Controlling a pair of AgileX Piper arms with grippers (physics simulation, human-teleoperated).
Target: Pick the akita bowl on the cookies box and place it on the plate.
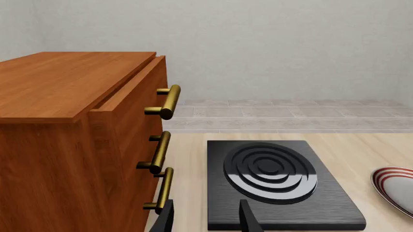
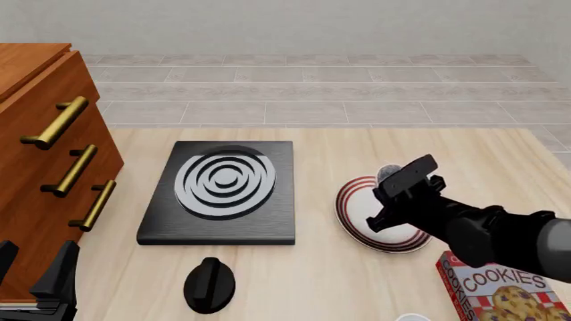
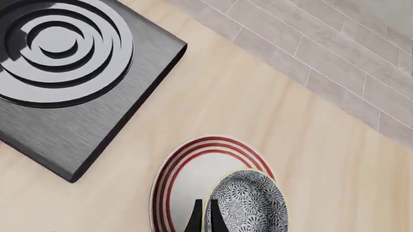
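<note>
The akita bowl [image 3: 248, 205], white with a dark net pattern, hangs over the red-ringed plate [image 3: 184, 174]. My right gripper [image 3: 205, 220] is shut on the bowl's rim. Whether the bowl touches the plate I cannot tell. In the front view my right gripper [image 2: 388, 199] covers most of the bowl [image 2: 386, 174], above the plate [image 2: 352, 207]. The red cookies box [image 2: 504, 287] lies at the near right corner with nothing on it. At the near left, beside the cabinet, my left gripper [image 2: 36, 271] is open and holds nothing. In the left wrist view its fingers [image 1: 164, 217] are mostly left of the burner.
A black square stove burner [image 2: 220, 190] with grey rings lies mid-table, and a black knob [image 2: 208, 284] lies in front of it. A wooden cabinet [image 2: 36, 167] with brass handles stands at the left edge. The plate's rim [image 1: 397, 188] shows in the left wrist view.
</note>
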